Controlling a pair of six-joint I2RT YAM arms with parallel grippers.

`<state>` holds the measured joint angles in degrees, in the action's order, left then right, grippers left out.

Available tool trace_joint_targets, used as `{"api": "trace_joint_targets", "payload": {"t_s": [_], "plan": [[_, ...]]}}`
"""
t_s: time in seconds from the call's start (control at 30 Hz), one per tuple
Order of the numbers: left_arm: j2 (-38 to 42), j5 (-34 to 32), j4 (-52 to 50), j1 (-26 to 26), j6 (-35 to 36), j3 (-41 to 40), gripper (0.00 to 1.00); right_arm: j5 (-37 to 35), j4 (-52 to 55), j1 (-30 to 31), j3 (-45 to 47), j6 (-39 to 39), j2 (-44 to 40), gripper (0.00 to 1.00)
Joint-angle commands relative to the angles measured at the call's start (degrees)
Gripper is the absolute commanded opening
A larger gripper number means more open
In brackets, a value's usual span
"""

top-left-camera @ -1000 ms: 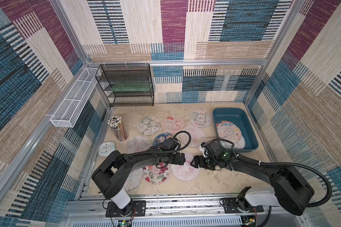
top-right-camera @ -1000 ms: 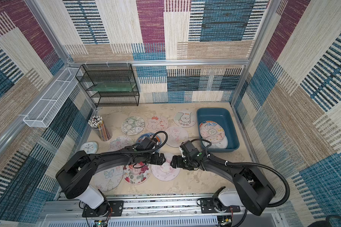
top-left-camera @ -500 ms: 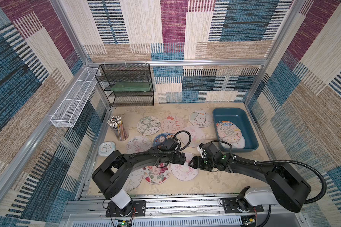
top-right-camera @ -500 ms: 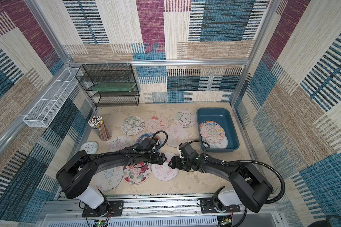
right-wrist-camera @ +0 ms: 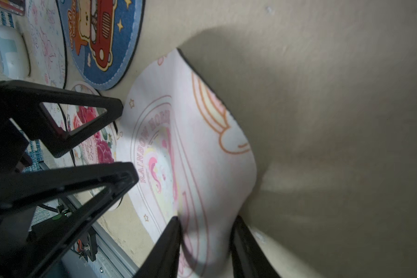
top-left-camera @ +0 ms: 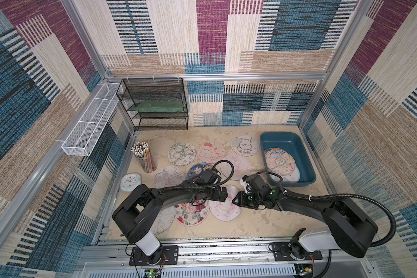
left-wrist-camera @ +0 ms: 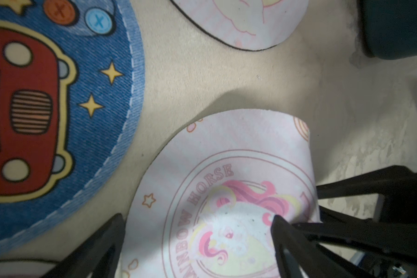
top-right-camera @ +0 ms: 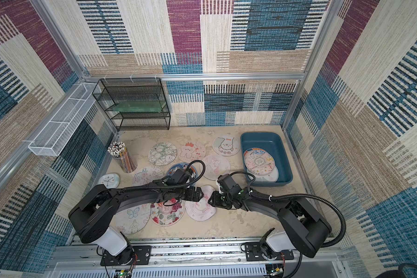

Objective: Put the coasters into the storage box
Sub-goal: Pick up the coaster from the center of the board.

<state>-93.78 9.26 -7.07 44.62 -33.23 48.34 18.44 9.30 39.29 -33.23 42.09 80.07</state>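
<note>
Between the right gripper's point(right-wrist-camera: 206, 237) fingers sits the near rim of the pink coaster point(top-left-camera: 224, 209). A second ago these jaws stood wide beside a mat lying flat. Now they have narrowed to pinch its edge, and that side curls up off the table point(top-left-camera: 250, 225) with a shadow beneath. The gripper has also edged a little toward the left gripper point(left-wrist-camera: 195, 223), which has not shifted. The left gripper faces it across the same mat, jaws spread wide, with one fingertip at the mat's rim and the other on the print.

Under the left gripper, the mat's ring reads "RAINBOW HORSE" around a pink-maned horse head. Lettering on the floral coaster point(right-wrist-camera: 92, 134) beside the left fingers point(right-wrist-camera: 82, 183) is too blurred to read.

Just beyond the left gripper lies a blue coaster point(left-wrist-camera: 58, 96) with a red car and yellow stars. A pale pink coaster point(left-wrist-camera: 238, 19) lies apart from it. The floral mat partly lies under the left arm. Further out on that side are a small pale-blue clock point(top-left-camera: 130, 181) and a cup of pencils point(top-left-camera: 146, 158).

Off the right gripper's outer side, near its wrist, stands the storage box point(top-left-camera: 283, 142). It holds a few overlapping coasters point(top-left-camera: 279, 163). The left arm crosses low over the mats nearest the robot's base.
</note>
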Motion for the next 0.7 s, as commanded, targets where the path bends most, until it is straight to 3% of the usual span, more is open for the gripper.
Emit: {"api": "trace_joint_targets", "payload": {"t_s": [0.0, 0.33, 0.67], "plan": [[-0.8, 0.7, -3.5, 0.1, -0.9, 0.0, 0.94, 0.1, -2.7, 0.2, -1.2, -0.8, 1.0, 0.34], [0.3, 0.8, -2.2, 0.1, 0.2, -0.5, 0.95, -1.4, 1.6, 0.8, -4.9, -2.4, 3.4, 0.05], [4.0, 2.6, 3.4, 0.1, 1.9, -2.5, 0.95, -9.3, 13.3, -0.7, -11.8, -6.0, -2.8, 0.01]]}}
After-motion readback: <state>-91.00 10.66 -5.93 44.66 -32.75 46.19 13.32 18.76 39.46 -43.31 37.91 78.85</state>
